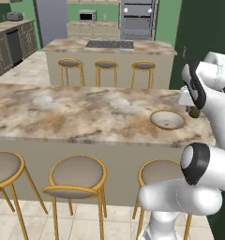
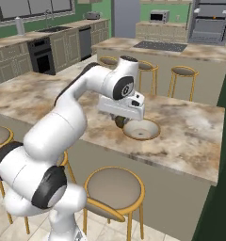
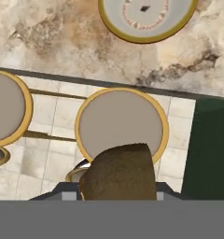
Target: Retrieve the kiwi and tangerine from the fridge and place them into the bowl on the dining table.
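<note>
My gripper (image 2: 120, 121) is shut on the kiwi (image 2: 120, 122), a brown fuzzy fruit that hangs high up by the dining table's near edge, short of the bowl. The bowl (image 2: 141, 129) is shallow, tan and has nothing in it. From the left base view the kiwi (image 1: 194, 112) shows under the hand, just right of the bowl (image 1: 168, 120) on the marbled table (image 1: 63, 112). The hand view has the kiwi (image 3: 118, 172) large between the fingers, with the bowl (image 3: 132, 29) at the top edge. The tangerine is out of view. The slate-grey fridge (image 1: 51, 18) stands at the far back.
Yellow-framed stools (image 1: 77, 173) line the near side of the table, and one stool seat (image 3: 121, 123) lies straight below the hand. Behind the table stands an island with a cooktop (image 1: 109, 45) and more stools. A dark green wall (image 1: 203, 28) closes the right side.
</note>
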